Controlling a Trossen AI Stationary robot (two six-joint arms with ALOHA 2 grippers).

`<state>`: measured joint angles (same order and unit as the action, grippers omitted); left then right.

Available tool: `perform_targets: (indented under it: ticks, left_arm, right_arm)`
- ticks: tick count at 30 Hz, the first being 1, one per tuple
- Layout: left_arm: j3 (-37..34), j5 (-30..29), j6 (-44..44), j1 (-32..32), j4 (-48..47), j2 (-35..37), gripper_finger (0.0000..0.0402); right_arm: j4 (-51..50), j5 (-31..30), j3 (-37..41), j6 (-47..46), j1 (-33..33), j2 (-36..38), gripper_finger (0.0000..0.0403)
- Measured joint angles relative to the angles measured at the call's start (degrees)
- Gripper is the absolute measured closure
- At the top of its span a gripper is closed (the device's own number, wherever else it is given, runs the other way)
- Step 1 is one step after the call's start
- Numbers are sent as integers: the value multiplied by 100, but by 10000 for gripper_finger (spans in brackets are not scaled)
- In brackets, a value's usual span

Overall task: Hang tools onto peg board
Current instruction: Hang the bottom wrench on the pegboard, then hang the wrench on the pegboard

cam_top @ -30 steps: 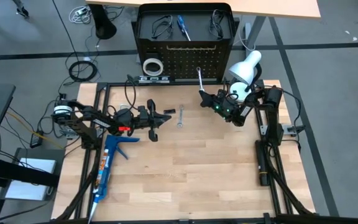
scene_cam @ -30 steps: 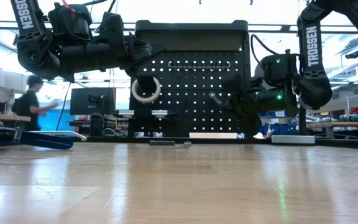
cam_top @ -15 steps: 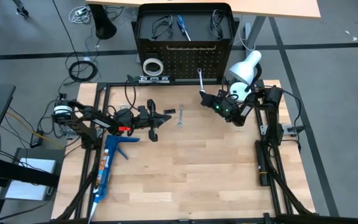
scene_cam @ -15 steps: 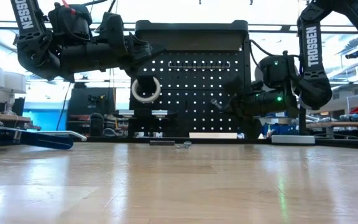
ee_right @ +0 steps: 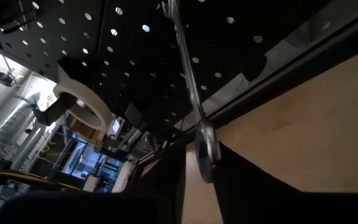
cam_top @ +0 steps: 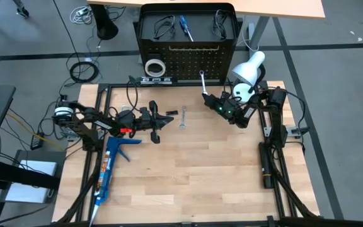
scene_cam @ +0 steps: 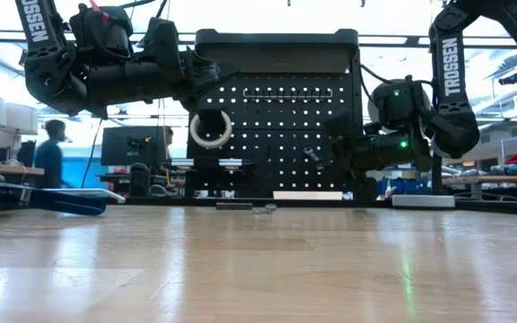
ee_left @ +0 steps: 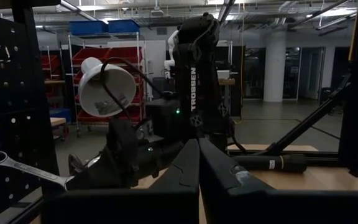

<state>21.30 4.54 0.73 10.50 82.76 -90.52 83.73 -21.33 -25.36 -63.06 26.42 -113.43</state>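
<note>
The peg board [cam_top: 188, 47] stands at the table's twelve o'clock edge. We see a silver wrench [cam_top: 203, 79] against its face, lower end between the right gripper [cam_top: 206, 96]'s fingers; whether they clamp it, we cannot tell. The left gripper [cam_top: 169, 117], clenched empty, hovers at nine o'clock.

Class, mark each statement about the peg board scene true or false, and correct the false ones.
1. A white tape ring hangs on the peg board. True.
2. The right gripper is at a wrench by the board. True.
3. The left gripper holds the blue screwdriver. False: it is shut on nothing; the screwdriver lies on top of the board.
4. No wrench lies on the table. False: a second wrench lies there.
5. The lamp is black. False: white.
</note>
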Motion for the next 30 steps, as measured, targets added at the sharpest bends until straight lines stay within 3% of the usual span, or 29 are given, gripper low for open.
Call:
perform_targets:
  ticks: [11,19,23,30]
  left_arm:
    - [0,0,-46,26,-166,0,400]
    - [2,-2,-59,43,-337,2,400]
    - [59,103,-55,155,-930,2,400]
    - [841,188,-189,264,-3344,0,400]
  right_arm:
    - [189,-100,488,-152,-261,22,216]
    - [496,-287,792,261,-1022,182,180]
    - [527,-325,779,716,-1469,280,183]
    - [234,-462,553,1844,-2045,289,188]
